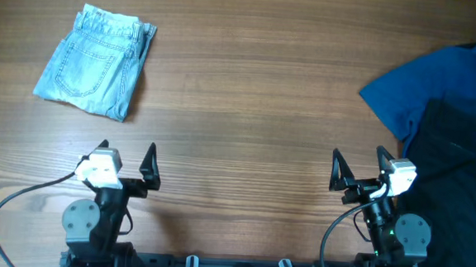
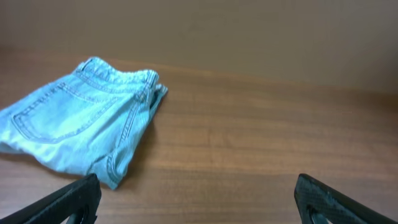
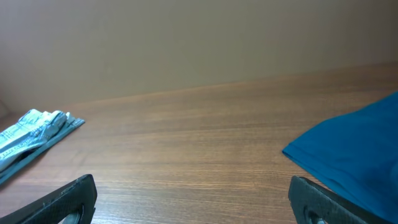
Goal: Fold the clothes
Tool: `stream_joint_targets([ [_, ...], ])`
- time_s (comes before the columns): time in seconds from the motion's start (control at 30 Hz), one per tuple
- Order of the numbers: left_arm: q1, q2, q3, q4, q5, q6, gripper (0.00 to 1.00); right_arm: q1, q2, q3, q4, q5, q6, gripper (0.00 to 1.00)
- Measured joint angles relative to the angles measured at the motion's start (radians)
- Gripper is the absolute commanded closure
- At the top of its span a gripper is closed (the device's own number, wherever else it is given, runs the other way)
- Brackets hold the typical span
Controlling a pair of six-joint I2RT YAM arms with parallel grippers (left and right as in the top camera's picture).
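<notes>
The denim shorts lie folded at the table's far left corner, well apart from both arms. The left gripper and right gripper sit near the front edge, fingers spread wide and gripping nothing. A blue garment lies at the right.

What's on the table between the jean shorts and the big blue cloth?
Nothing. The overhead view shows only bare wooden table between the jean shorts and the blue cloth.
</notes>
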Motion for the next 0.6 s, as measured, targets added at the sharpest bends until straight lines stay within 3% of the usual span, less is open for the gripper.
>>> stream_joint_targets([
  [0.17,0.0,0.0,-0.066,0.085,0.0,-0.001,0.0,0.0,0.0,0.0,0.0,0.0,0.0,0.0],
  [0.6,0.0,0.0,-0.067,0.086,0.0,-0.001,0.0,0.0,0.0,0.0,0.0,0.0,0.0,0.01],
])
